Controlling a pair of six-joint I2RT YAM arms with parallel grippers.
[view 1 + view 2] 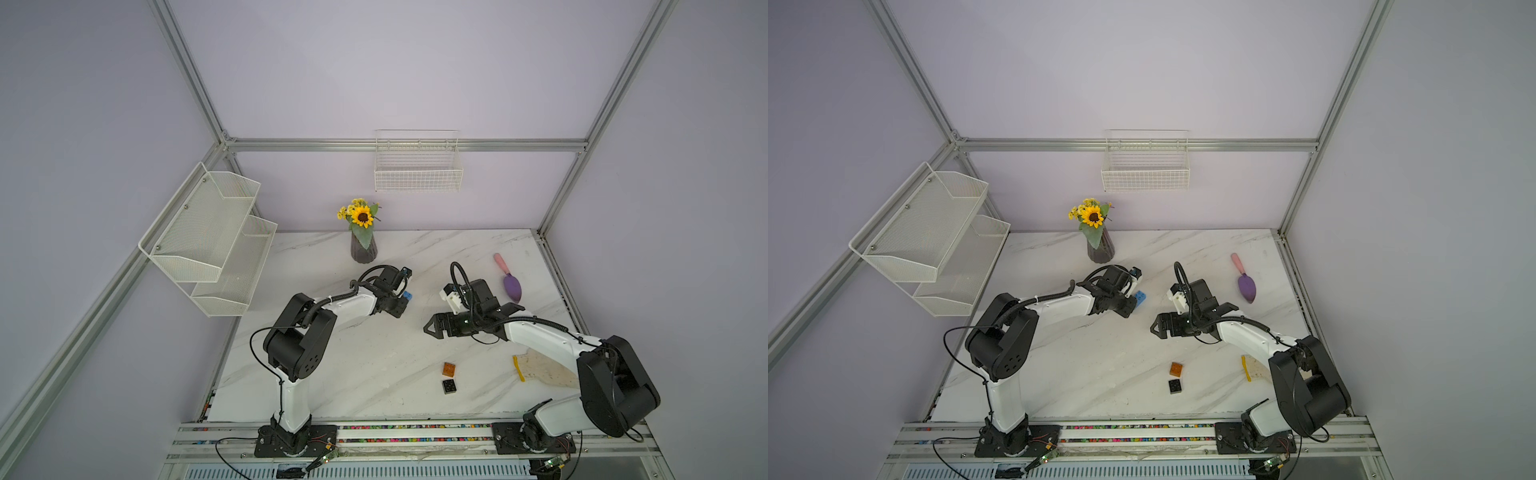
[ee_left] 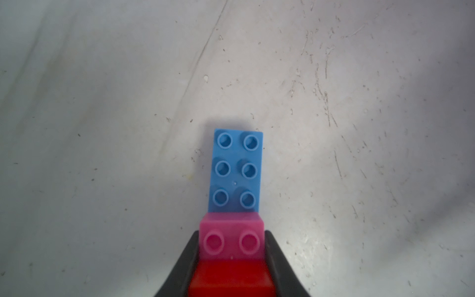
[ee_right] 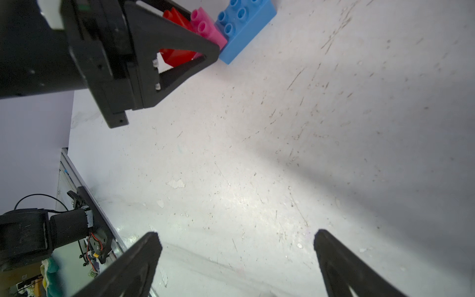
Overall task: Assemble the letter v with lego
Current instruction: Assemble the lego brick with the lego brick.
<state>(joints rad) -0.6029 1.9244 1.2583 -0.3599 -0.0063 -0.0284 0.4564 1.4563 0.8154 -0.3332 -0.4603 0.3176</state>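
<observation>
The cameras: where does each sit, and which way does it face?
A top view: high above the table, near side, facing down and back; left arm, right arm.
A top view: alongside, same aim, same arms, orange brick.
Left wrist: behind the shut left gripper, facing down on blue brick, pink brick, red brick; fingertips show.
Right wrist: above the open right gripper, facing the table; fingertips, left gripper show.
Both wrist views share the blue brick.

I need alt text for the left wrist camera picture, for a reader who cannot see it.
The left gripper clamps a stepped row of joined bricks between its black fingers: red brick nearest the camera, then pink brick, then a longer blue brick, seen against a scuffed white tabletop.
</observation>
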